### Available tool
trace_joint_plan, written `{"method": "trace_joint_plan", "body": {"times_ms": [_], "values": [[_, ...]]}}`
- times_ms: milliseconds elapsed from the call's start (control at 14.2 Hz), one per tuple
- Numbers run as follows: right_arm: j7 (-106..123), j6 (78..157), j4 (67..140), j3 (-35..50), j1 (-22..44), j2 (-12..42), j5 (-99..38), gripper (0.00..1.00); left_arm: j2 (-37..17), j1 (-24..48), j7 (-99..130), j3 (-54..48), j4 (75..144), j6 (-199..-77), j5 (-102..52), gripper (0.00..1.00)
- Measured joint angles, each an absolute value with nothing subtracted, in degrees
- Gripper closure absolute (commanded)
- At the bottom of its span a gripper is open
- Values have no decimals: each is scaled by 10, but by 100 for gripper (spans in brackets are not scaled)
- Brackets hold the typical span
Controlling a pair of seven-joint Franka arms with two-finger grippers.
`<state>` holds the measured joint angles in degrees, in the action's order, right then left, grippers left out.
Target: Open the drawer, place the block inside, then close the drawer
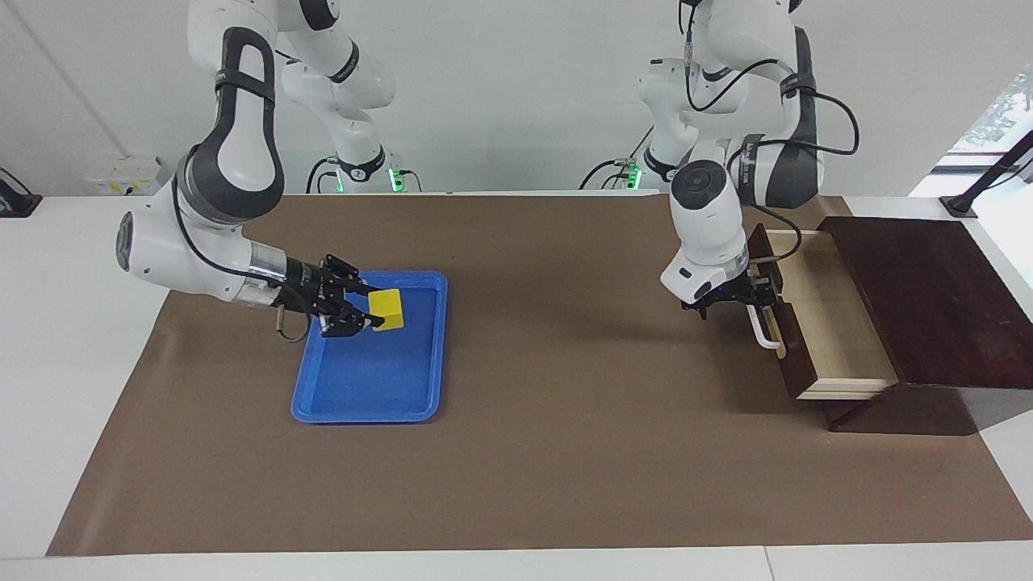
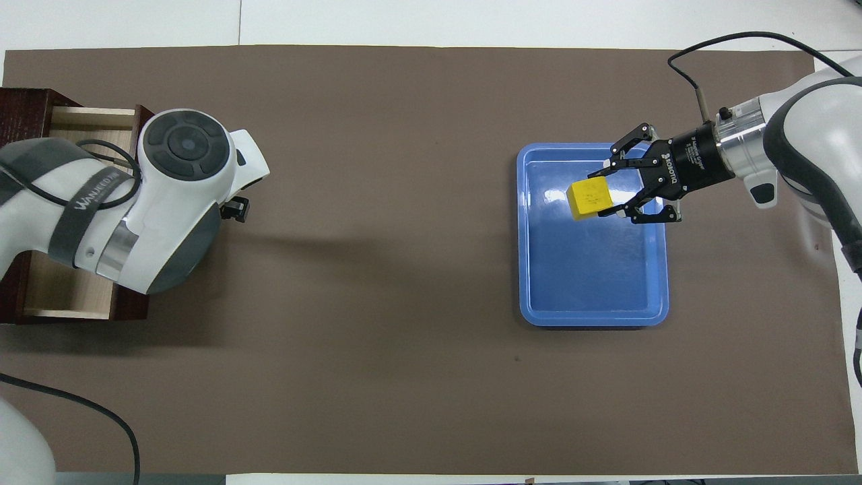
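A: Facing view?
B: The drawer (image 1: 815, 319) stood pulled out, pale interior exposed. The left gripper (image 1: 754, 292) was at its white handle (image 1: 763, 331), jaws spread wide. The right gripper (image 1: 367, 308) clamped the block (image 1: 386, 310) above the blue tray (image 1: 371, 387).

A: Overhead view?
B: The left arm hid handle and gripper. The block (image 2: 588, 199) showed between the right gripper's fingertips (image 2: 607, 170), over the tray's (image 2: 592, 316) end farther from the robots.
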<state>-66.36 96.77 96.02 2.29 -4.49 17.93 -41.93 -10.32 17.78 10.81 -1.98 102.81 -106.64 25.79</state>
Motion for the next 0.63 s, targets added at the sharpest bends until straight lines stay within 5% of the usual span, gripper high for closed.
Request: {"method": "trace_joint_plan", "body": {"times_ms": [282,635], "values": [[-664,968,960,23,-45,179,-419,100,-111,179,115,-20,936,-990,156,0],[-664,968,960,23,-46,179,-419,100,-126,193,353,-20,903,-989,62,0]]}}
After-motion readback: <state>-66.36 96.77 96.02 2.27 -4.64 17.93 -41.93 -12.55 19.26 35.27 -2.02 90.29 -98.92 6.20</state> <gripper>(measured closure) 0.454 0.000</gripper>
